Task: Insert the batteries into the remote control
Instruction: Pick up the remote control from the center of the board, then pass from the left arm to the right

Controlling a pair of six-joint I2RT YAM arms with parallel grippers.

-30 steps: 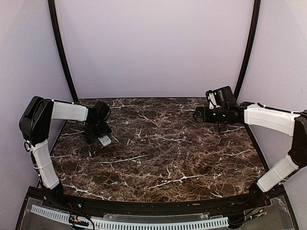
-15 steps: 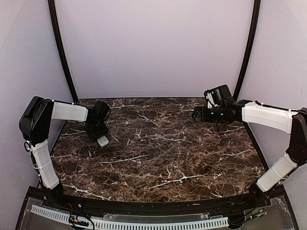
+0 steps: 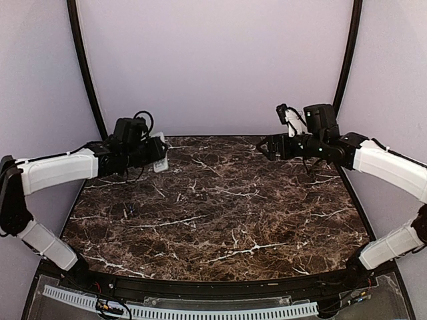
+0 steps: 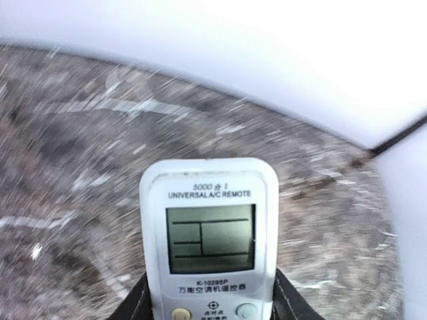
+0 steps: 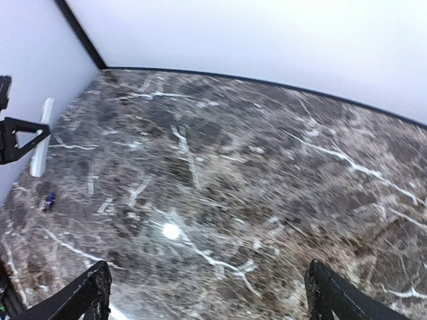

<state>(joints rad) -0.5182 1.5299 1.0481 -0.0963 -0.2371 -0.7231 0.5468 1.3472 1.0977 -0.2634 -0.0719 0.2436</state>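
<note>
The remote control is white, with a small screen and buttons, and its face is turned to the left wrist camera. My left gripper is shut on its lower sides and holds it up off the marble table. From above, the remote control sticks out of my left gripper at the back left. One small dark battery lies on the table below it. My right gripper hovers at the back right, open and empty, its fingers spread wide.
White walls enclose the table on three sides, and two black curved poles rise at the back corners. A bright light reflection shows on the marble.
My left gripper closed on the remote and lifted it from the table's left side, up and toward the back. My right gripper drifted slightly left and stayed open.
</note>
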